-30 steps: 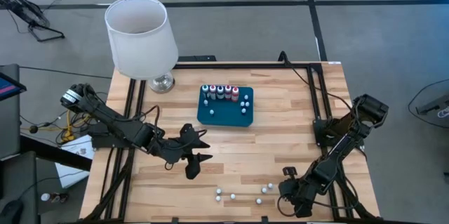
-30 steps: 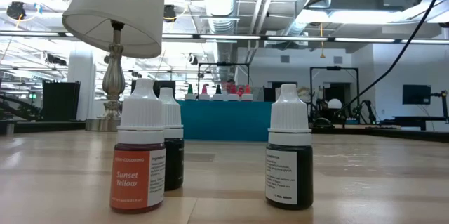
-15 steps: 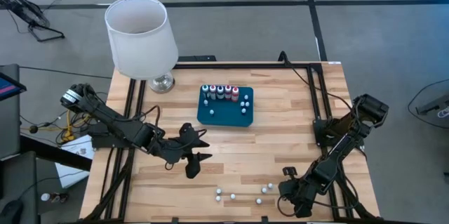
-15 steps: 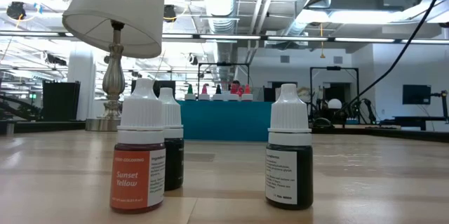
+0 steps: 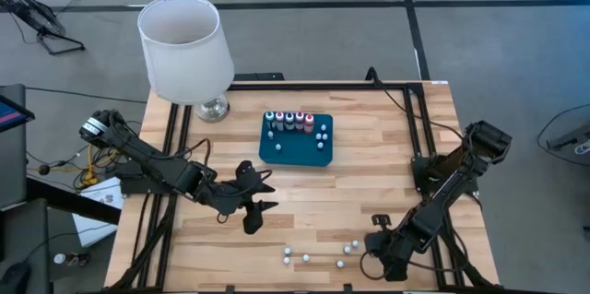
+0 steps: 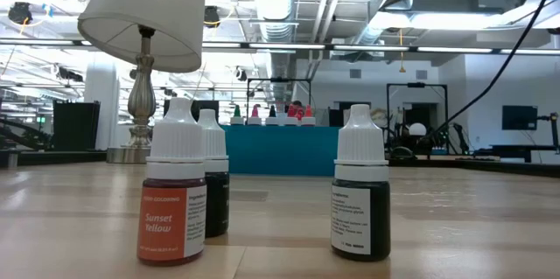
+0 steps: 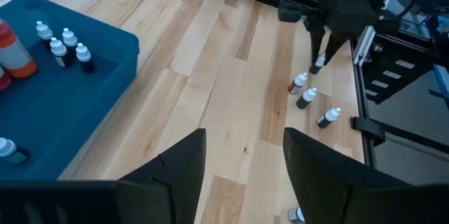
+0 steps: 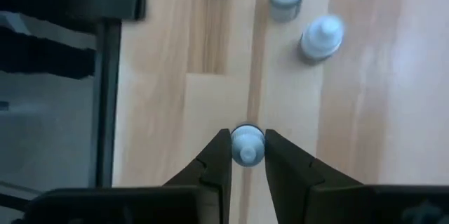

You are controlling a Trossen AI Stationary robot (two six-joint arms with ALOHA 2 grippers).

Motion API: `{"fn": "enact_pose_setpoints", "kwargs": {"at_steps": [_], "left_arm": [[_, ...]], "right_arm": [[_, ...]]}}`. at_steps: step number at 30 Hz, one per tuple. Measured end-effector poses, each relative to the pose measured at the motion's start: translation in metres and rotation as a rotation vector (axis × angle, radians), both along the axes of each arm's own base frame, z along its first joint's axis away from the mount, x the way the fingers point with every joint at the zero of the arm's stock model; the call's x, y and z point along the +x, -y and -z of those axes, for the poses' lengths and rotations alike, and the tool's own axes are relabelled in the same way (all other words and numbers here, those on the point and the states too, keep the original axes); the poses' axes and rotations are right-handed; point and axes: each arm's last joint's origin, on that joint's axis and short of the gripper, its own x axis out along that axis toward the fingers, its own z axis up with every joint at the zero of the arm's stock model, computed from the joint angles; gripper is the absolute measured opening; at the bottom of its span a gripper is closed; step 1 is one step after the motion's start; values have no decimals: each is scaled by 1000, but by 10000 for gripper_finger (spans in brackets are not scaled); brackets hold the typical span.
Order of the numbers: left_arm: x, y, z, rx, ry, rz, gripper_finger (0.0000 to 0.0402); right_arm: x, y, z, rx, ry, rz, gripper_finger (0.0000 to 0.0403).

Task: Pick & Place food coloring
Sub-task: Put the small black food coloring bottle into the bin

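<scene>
— While bottles already stand in the teal tray (image 5: 295,152), what remains?
— Several loose ones; the right tool (image 8: 247,155) pinches a white-capped bottle (image 8: 247,144) at the counter's (image 5: 369,193) front edge; the left tool (image 5: 256,204) waits wide.

The right pincer (image 8: 247,155) has closed onto a white-capped food coloring bottle (image 8: 246,144) near the table's front edge.

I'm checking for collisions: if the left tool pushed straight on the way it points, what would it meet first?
Probably the bare wooden table, between the tray and the small bottles standing loose. The left tool is open; depth is hard to judge.
</scene>
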Motion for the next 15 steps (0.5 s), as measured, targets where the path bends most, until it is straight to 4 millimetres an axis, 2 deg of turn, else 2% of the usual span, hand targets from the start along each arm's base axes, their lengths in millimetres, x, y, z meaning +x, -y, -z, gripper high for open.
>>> {"fn": "enact_pose_setpoints", "kwargs": {"at_steps": [7, 15], "left_arm": [[0, -1, 0, 18, 2, -21, 182], [0, -1, 0, 23, 4, -24, 182]], "right_arm": [[3, 23, -20, -26, 4, 45, 61], [15, 49, -41, -23, 83, 83, 61]]}}
